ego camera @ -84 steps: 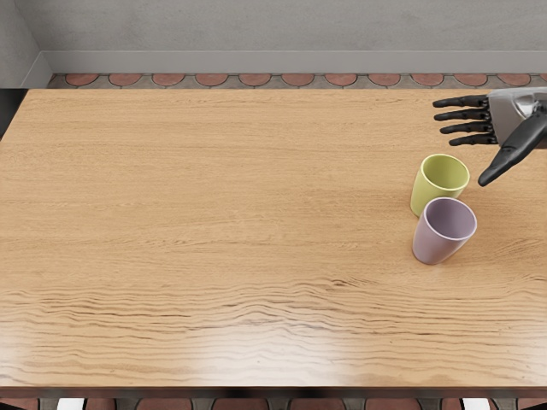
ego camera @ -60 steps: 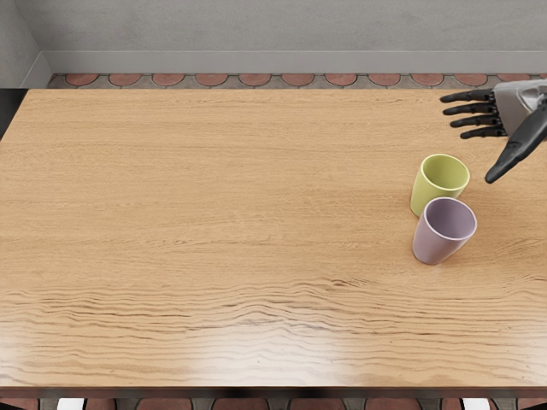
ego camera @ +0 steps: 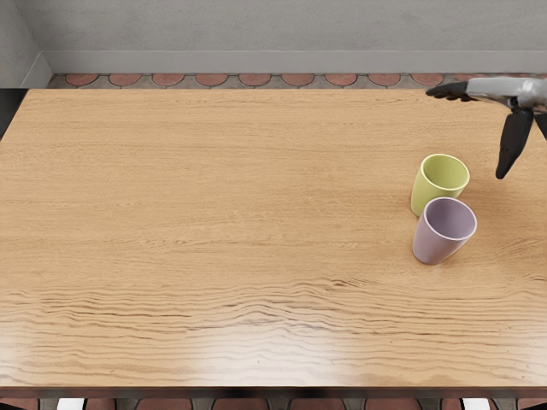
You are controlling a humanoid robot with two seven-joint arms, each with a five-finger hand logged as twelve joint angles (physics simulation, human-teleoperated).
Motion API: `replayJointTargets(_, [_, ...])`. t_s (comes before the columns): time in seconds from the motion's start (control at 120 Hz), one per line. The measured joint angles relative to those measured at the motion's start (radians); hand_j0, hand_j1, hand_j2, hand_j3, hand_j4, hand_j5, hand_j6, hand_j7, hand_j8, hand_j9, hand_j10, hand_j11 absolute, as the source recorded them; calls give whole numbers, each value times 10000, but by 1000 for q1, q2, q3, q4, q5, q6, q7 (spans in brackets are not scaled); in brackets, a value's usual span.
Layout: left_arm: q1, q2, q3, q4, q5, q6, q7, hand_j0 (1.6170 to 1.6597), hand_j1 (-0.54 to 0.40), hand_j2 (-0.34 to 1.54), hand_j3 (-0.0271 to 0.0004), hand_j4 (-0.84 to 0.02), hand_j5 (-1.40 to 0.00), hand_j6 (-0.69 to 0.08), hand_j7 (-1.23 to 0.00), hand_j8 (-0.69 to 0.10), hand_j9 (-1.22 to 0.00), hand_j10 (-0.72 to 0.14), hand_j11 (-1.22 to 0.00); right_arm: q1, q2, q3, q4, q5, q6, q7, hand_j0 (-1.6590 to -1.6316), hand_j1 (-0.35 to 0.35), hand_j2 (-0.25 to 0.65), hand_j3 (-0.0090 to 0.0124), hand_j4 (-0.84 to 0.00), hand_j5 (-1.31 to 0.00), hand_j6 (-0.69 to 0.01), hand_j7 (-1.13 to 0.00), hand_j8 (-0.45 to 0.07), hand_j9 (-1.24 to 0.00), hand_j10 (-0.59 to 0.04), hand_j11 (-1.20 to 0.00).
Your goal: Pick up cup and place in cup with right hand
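From where I stand, the right hand (ego camera: 504, 90) is up by the table's (ego camera: 214, 213) far right corner, and both cups lie toward the near side of it and a little to its left. The green cup (ego camera: 425, 191) is the closer to the hand; the purple cup (ego camera: 435, 245) comes just past it, overlapping it in my view, so I can't tell whether they touch. That arm is plainly the nearer one for the job. The hand is open and has hold of nothing — fingers (ego camera: 450, 90) stretched out leftward, thumb (ego camera: 514, 143) hanging well apart from them, back toward the cups.

Both cups stand upright on the right part of the table, mouths up, long axes vertical. Nobody has told me which is to be lifted, but neither is inside the other. I'd say the reach is still to be made: in toward the cups, then a grip around an upright wall — without nudging the neighbour.
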Motion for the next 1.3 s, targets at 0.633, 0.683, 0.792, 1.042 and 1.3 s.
replayJointTargets(0.633, [0,0,0,0,0,0,-1,16581,3489,1,-1,0,-2,0,-2,0,-2,0,-2,37,19,-326,-4,-140,-315,228,-16581,-2326,-173,0,-1068,-1301,-1095,-1289,-1073,-1298,-1050,-1295])
replayJointTargets(0.683, [0,0,0,0,0,0,-1,16581,3489,1,-1,0,-2,0,-2,0,-2,0,-2,20,20,-333,-4,-140,-346,228,-16581,-2224,-188,0,-1155,-1412,-1183,-1401,-1160,-1409,-1137,-1407])
replayJointTargets(0.792, [0,0,0,0,0,0,-1,16581,3489,1,-1,0,-2,-1,-2,0,-2,0,-2,-10,24,-339,-5,-140,-383,228,-16581,-1916,-233,0,-1422,-1752,-1451,-1739,-1427,-1748,-1402,-1746])
replayJointTargets(1.042, [0,0,0,0,0,0,-1,16581,3489,1,-1,0,-3,0,-2,0,-2,0,-2,-34,40,-348,-6,-140,-403,227,-16581,-911,-393,0,-2266,-2846,-2296,-2833,-2271,-2843,-2246,-2840])
replayJointTargets(1.3, [0,0,0,0,0,0,0,16581,3489,1,-1,0,-2,0,-2,0,-2,0,-2,-30,39,-341,-10,-135,-402,222,-16579,486,-379,0,-3482,-4457,-3513,-4435,-3482,-4458,-3464,-4456])
